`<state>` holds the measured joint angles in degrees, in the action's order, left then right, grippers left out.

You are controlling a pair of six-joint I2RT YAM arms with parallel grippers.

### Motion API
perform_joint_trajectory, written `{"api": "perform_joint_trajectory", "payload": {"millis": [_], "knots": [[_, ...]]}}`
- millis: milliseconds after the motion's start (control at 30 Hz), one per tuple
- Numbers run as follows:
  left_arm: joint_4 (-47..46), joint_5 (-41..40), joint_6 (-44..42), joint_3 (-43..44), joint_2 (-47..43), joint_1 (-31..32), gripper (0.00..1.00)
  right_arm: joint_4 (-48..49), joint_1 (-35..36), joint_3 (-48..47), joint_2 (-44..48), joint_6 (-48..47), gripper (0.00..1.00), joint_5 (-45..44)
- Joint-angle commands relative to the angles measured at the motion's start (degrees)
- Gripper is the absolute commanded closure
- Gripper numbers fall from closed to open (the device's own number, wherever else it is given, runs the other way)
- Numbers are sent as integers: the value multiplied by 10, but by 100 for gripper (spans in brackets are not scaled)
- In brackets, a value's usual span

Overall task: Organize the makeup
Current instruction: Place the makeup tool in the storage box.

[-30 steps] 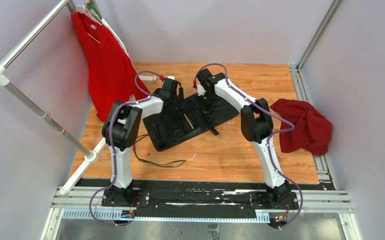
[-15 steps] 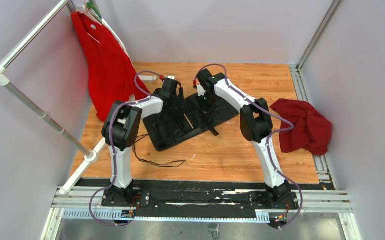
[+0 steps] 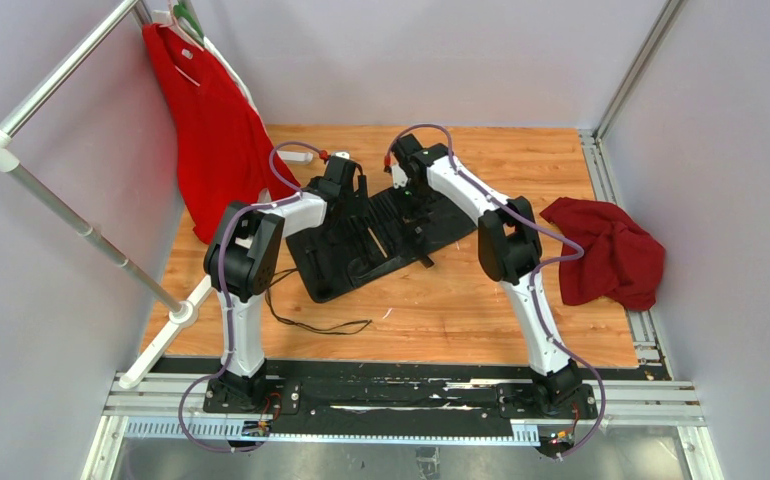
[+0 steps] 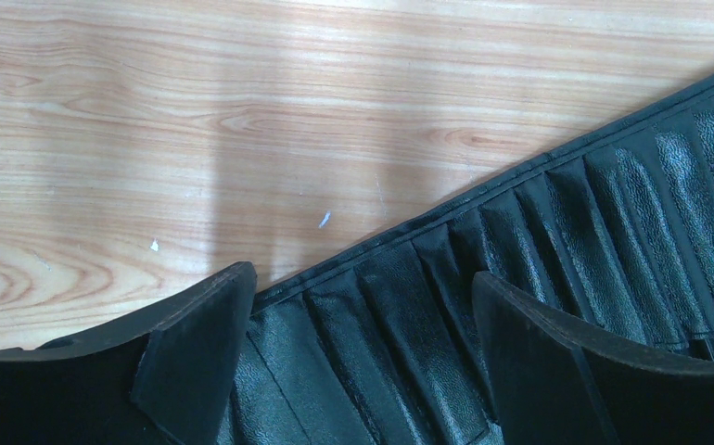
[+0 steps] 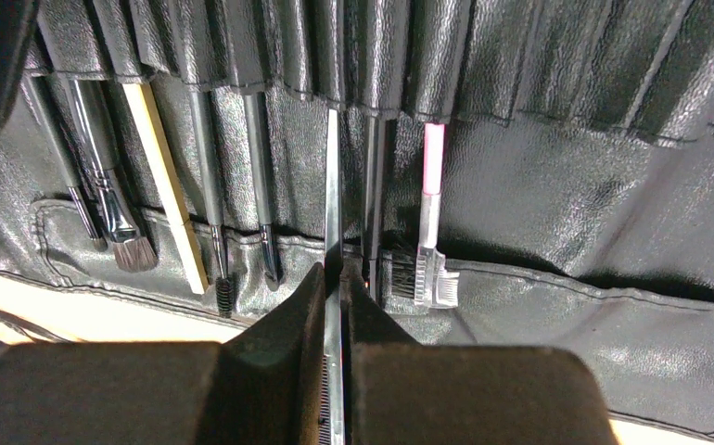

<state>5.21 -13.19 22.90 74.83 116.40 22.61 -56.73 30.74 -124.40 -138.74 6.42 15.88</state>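
Makeup brushes (image 5: 117,218) lie in the case (image 5: 567,185) on the table (image 3: 441,310)

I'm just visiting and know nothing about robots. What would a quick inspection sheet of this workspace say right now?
Surface: wooden table, small white specks.
Job's things: makeup tools slotted in the black case, a pink-handled comb among them.
Clutter: crumpled red cloth at the table's right edge.
Claws: left claw open over the case's edge; right claw shut on a thin tool running up to the pockets.
Cables: purple cables along both arms; thin black cord loose on the table.
Surroundings: grey walls; red shirt on a rack, left.
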Motion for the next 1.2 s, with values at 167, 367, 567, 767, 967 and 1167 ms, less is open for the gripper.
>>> {"api": "perform_joint_trajectory", "payload": {"millis": [167,367,567,767,967,1167], "knots": [[46,45,16,-25,31,-3,9,11,-8,-27,-25,-22,99,13],[46,46,15,-25,31,-2,9,30,-8,-24,-35,-41,99,5],[46,46,14,-26,31,-3,9,51,-8,-22,-37,-49,99,0],[46,46,14,-26,31,-2,9,75,-7,-21,-38,-53,99,-2],[47,46,15,-26,31,-3,9,100,-8,-25,-41,-55,99,1],[46,46,14,-26,31,-3,9,115,-7,-38,-51,-54,99,5]]}}
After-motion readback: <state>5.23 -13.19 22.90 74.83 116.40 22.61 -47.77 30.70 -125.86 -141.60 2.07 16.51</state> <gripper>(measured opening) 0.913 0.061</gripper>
